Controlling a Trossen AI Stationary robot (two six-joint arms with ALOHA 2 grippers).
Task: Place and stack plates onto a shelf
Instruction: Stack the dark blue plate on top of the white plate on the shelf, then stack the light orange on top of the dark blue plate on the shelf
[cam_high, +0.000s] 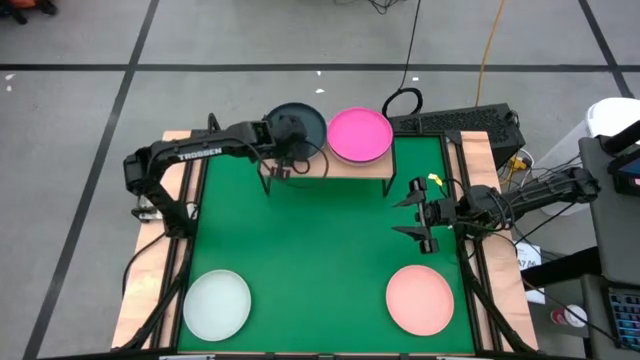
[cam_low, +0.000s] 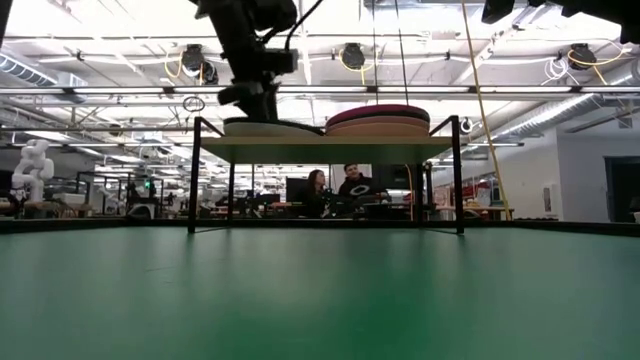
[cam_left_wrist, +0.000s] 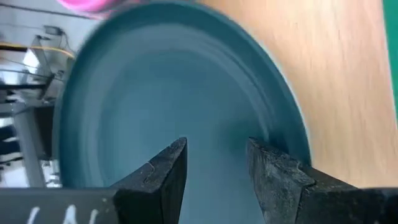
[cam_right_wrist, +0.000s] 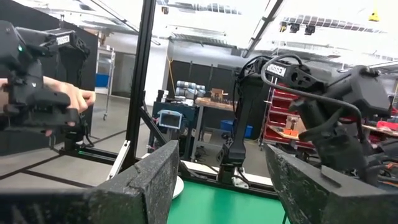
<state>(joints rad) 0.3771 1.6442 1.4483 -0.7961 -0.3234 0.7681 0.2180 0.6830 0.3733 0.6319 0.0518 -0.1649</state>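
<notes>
The shelf (cam_high: 345, 168) stands at the far edge of the green mat. A dark teal-grey plate (cam_high: 310, 118) tops its left pile, and a bright magenta plate (cam_high: 360, 133) tops the right pile (cam_low: 378, 120). A pale mint-white plate (cam_high: 217, 303) and a pale pink plate (cam_high: 420, 298) lie flat on the mat's near corners. My left gripper (cam_left_wrist: 214, 146) is open and hangs over the teal plate (cam_left_wrist: 174, 81), pointing down into its bowl. My right gripper (cam_high: 412, 217) is open, in the air right of the shelf, holding nothing. My left gripper points down at the teal plate's inner surface (cam_left_wrist: 214, 118), near its edge, with its fingers apart. I cannot tell whether the fingertips touch it. The plate lies flat on the shelf's left pile (cam_low: 262, 127).
The mat's middle (cam_high: 320, 240) between the shelf and the near plates is bare. Wooden table strips run along both sides. A keyboard (cam_high: 455, 120) and cables lie beyond the far right corner. People sit in the room behind (cam_low: 340, 185); a hand (cam_right_wrist: 71, 99) shows in the right wrist view.
</notes>
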